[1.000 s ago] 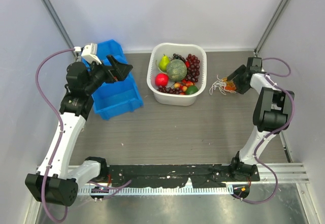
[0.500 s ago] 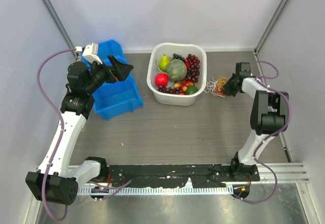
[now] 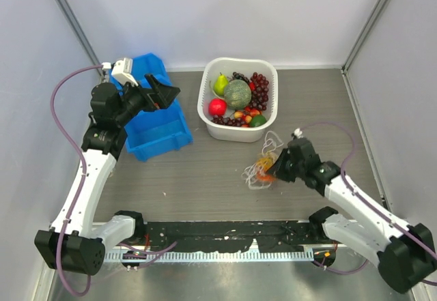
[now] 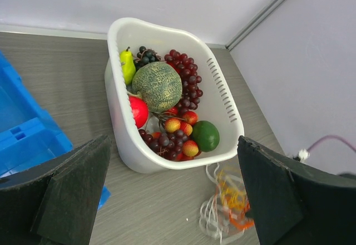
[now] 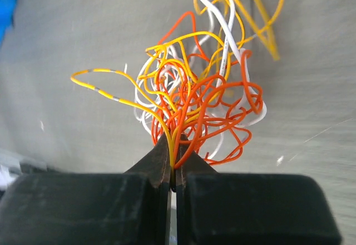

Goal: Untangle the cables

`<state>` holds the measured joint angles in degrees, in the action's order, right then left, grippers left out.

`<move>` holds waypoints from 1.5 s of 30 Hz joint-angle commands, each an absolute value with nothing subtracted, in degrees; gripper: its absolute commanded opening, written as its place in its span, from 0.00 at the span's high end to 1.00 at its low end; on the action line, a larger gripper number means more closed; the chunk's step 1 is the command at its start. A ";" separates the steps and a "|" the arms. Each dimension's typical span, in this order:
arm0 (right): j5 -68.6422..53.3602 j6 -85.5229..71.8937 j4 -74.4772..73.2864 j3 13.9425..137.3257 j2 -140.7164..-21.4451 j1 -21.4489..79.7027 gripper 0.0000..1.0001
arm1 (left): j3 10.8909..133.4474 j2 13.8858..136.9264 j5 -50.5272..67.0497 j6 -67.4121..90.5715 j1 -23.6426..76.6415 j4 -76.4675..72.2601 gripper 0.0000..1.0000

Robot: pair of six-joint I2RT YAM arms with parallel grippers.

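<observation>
The cables (image 3: 261, 167) are a tangled bunch of thin white, orange-red and yellow-orange loops, now in front of the white basket near the table's middle. My right gripper (image 3: 276, 168) is shut on them: in the right wrist view its tips (image 5: 173, 151) pinch yellow and orange strands of the cables (image 5: 203, 92), the rest fanning out ahead. The left wrist view shows the cables (image 4: 231, 203) blurred below the basket. My left gripper (image 3: 158, 91) hangs wide open over the blue bin, holding nothing.
A white basket (image 3: 207, 113) of fruit stands at the back middle, its rim (image 4: 222, 98) close to the cables. A blue bin (image 3: 162, 132) sits at the back left. Grey walls and metal posts enclose the table.
My right gripper closed on the cables at the back right and carried them left and toward the near edge, to in front of the basket. The left arm stayed still.
</observation>
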<state>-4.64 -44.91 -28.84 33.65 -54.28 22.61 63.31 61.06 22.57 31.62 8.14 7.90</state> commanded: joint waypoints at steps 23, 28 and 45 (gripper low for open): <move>7.99 -40.96 -28.74 37.53 -53.27 55.19 0.60 | 40.45 54.67 19.79 41.40 37.15 1.95 0.19; 9.58 -40.96 -29.00 37.44 -50.36 55.11 0.60 | 38.93 59.84 8.63 36.84 48.67 4.39 0.19; 2.11 -42.63 -22.59 32.08 -52.29 55.11 0.61 | 43.06 81.91 8.87 35.60 53.26 0.35 0.48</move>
